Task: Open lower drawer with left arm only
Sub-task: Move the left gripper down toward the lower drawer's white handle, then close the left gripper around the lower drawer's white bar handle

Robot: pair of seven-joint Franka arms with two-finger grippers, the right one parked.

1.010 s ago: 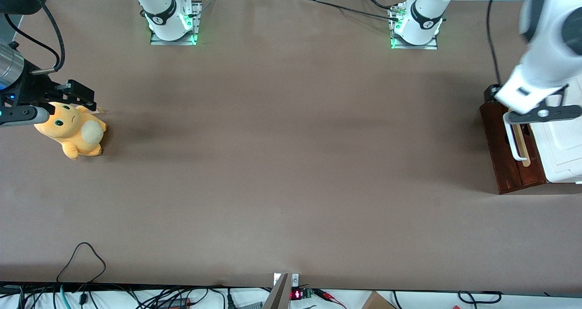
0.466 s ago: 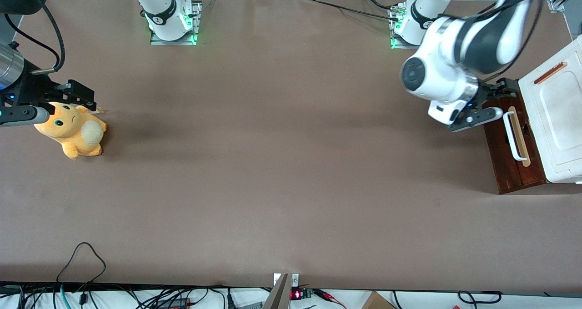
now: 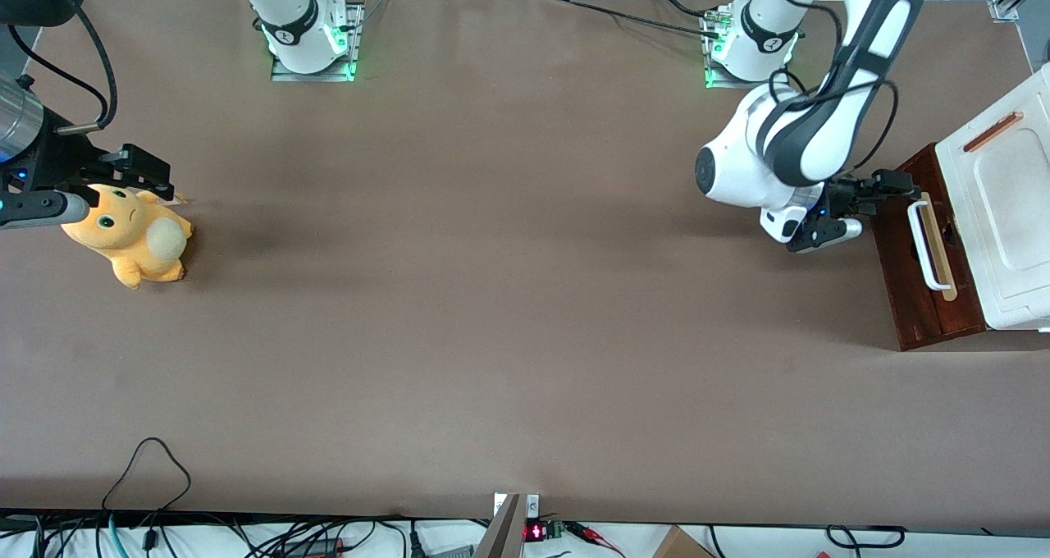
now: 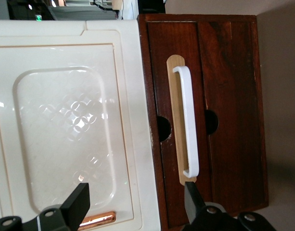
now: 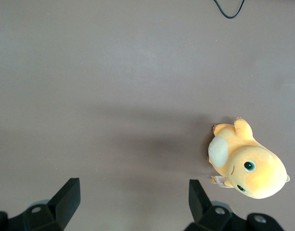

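The lower drawer (image 3: 919,295) is a dark red-brown wooden front at the working arm's end of the table. It is below the drawer with a white bar handle (image 3: 925,246) on a pale wood strip and looks shut. The left arm (image 3: 787,148) is bent low in front of it. Its gripper (image 3: 869,209) is open and empty, just in front of the drawer front, near the handle's end farther from the front camera and not touching it. In the left wrist view the fingers (image 4: 75,204) stand wide apart around the gripper's middle (image 4: 135,207), with the handle (image 4: 188,125) and drawer front (image 4: 229,96) ahead.
A white moulded plastic top (image 3: 1009,189) with an orange slot (image 3: 992,131) covers the cabinet; it also shows in the left wrist view (image 4: 66,134). A yellow plush toy (image 3: 131,234) lies toward the parked arm's end. A black cable loop (image 3: 148,468) lies near the front edge.
The left arm has swung from above the cabinet and its white top down to in front of the drawer front, its gripper now turned toward the handle.
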